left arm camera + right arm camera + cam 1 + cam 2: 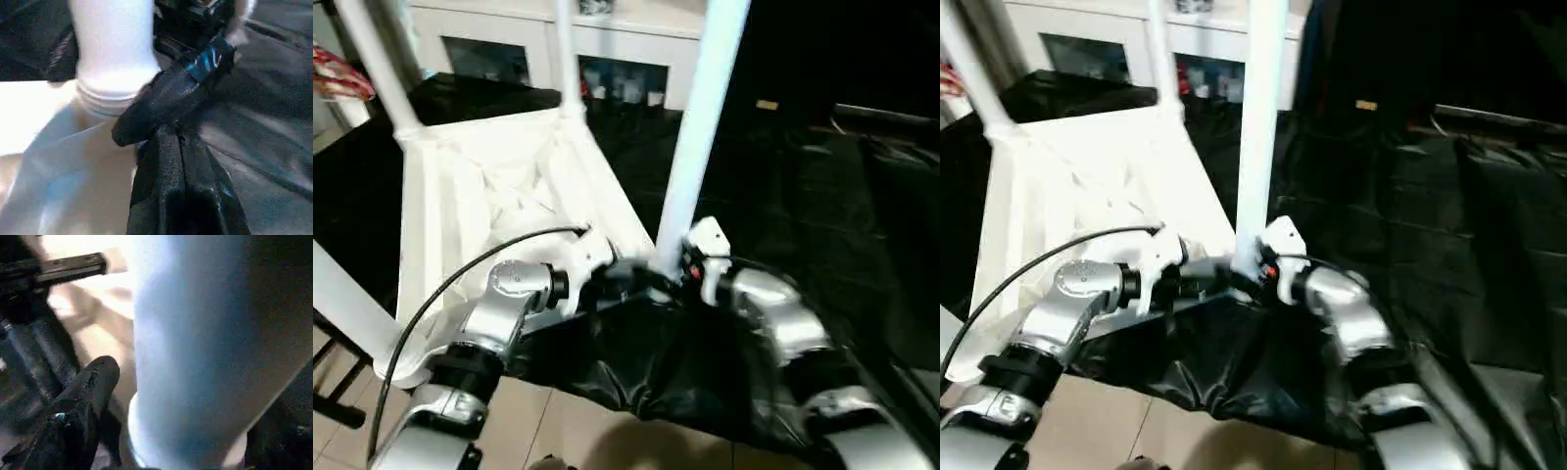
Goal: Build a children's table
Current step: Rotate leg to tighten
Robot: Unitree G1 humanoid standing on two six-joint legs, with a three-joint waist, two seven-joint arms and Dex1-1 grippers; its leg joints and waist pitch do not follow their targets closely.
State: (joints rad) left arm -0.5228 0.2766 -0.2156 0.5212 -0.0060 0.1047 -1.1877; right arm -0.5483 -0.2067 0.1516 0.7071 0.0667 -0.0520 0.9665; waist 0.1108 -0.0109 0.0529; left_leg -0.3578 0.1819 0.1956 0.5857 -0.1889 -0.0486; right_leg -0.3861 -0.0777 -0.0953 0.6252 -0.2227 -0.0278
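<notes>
The children's table lies upside down on the black-covered work table, ribbed underside up, with white legs standing in its corner sockets. The leg at the near right corner rises between my two arms. My left gripper is shut with nothing in it, and its tips rest by the foot of that leg, beside the socket. My right gripper stands open around the same leg low down. One of its fingers shows a small gap to the tube.
Other legs stand at the far left, the far middle and the near left. The black cover hangs over the table's front edge above a tiled floor. A white cabinet stands behind. A black cable arcs over my left forearm.
</notes>
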